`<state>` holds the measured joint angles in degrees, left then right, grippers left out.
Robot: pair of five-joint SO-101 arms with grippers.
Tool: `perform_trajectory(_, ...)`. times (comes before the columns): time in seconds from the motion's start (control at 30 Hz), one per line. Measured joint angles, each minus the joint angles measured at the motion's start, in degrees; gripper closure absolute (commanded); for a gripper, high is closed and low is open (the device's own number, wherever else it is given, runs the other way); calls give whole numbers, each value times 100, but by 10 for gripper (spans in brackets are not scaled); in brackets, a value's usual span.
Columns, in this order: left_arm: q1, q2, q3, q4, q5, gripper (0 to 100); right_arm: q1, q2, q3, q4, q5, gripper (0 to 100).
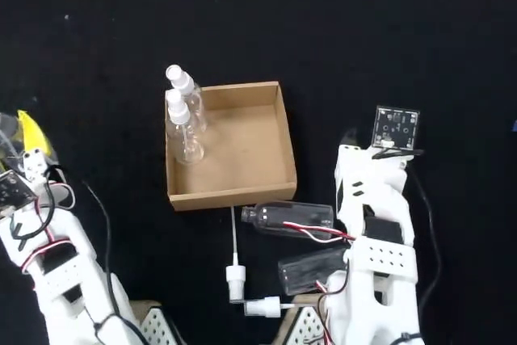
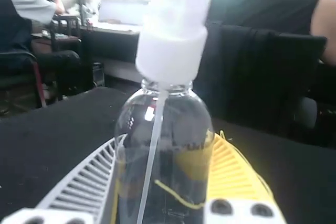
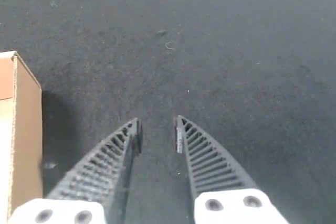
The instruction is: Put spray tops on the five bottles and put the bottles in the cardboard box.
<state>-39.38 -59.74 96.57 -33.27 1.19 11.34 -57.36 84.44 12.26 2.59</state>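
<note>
Loose white spray tops (image 1: 235, 279) lie near the black counter's (image 1: 121, 54) front edge, two clear plastic bottles (image 1: 287, 217) lie sideways beside the slightly parted, empty right tool (image 3: 157, 129), the left tool (image 2: 169, 142) clamps an upright topped bottle (image 2: 157, 114) at the left edge, and the brown cardboard box (image 1: 230, 197) mid-counter holds two capped bottles (image 1: 184, 123).

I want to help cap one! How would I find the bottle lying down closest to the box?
Find the cardboard box on the black table. Just outside its near wall, a clear bottle lies on its side. Unlike the two bottles standing inside, it has no spray top.
</note>
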Motion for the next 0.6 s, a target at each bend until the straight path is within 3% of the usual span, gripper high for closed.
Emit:
perform_trajectory(0.13,0,642,0,-642,0,967,0,0,0,0,0,913)
perform_trajectory(0.37,563,818,-26,-615,0,970,0,0,0,0,0,913)
perform_trajectory(0.6,422,1547,-404,-615,0,970,0,0,0,0,0,913)
